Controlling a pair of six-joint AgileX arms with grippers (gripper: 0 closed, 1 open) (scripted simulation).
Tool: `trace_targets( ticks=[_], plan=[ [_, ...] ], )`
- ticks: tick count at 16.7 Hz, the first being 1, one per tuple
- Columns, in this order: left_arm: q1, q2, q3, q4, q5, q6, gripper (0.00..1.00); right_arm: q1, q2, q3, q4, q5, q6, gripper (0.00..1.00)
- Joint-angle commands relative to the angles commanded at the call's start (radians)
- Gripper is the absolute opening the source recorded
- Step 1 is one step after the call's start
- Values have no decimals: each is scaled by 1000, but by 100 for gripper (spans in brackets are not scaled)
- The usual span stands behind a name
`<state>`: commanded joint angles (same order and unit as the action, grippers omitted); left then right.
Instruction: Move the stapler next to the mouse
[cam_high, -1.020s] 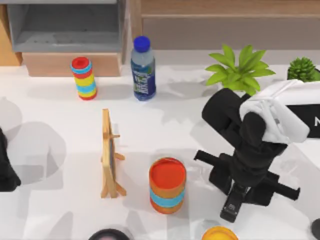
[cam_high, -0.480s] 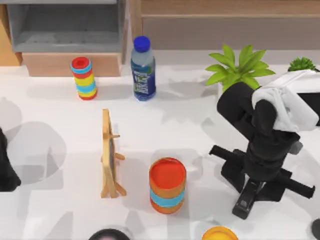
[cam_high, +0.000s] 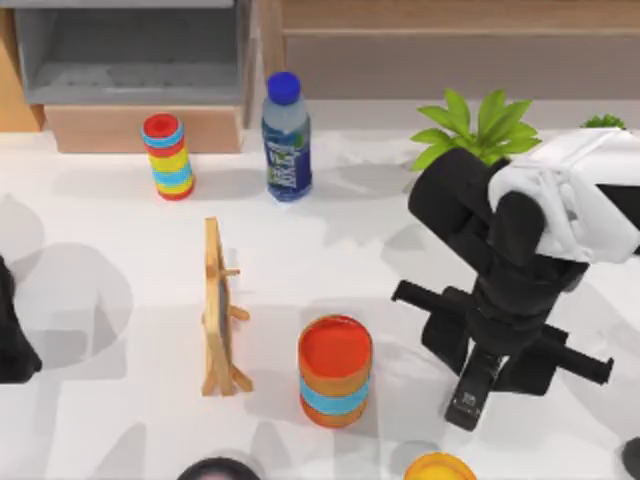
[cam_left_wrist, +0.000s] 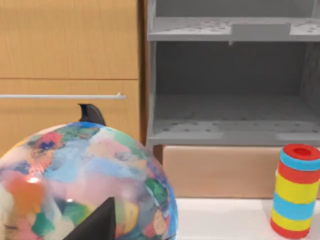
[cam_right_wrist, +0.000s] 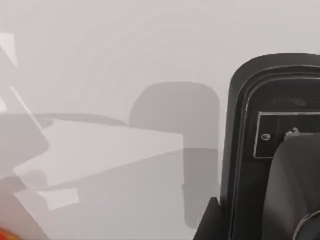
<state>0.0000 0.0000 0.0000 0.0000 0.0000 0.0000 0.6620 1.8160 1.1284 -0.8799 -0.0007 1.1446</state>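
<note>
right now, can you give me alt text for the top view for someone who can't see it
The right gripper, on the table's right, holds the black stapler just right of a striped orange cup. Farther back stand a small wooden easel, a blue-capped water bottle, a striped stack and a green plant; the left arm is parked at the left edge.

Matt plastic, pale wood and a smooth white table

The stapler (cam_high: 470, 392) looks like matt black plastic; the small easel (cam_high: 219, 312) is pale bare wood; the bottle (cam_high: 286, 140) is clear glossy plastic; the table (cam_high: 330, 260) is smooth and matt white; the globe (cam_left_wrist: 82, 182) shines.
</note>
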Motion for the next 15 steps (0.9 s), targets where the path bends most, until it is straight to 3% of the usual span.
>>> trace_targets(
  ticks=[4, 7, 15],
  plan=[
    [0, 0, 0, 0, 0, 0, 100, -24, 5, 6, -4, -5, -32, 0],
    [0, 0, 0, 0, 0, 0, 100, -95, 16, 28, -25, -9, -159, 0],
    [0, 0, 0, 0, 0, 0, 100, -407, 49, 112, -106, 3, -804, 0]
  ],
)
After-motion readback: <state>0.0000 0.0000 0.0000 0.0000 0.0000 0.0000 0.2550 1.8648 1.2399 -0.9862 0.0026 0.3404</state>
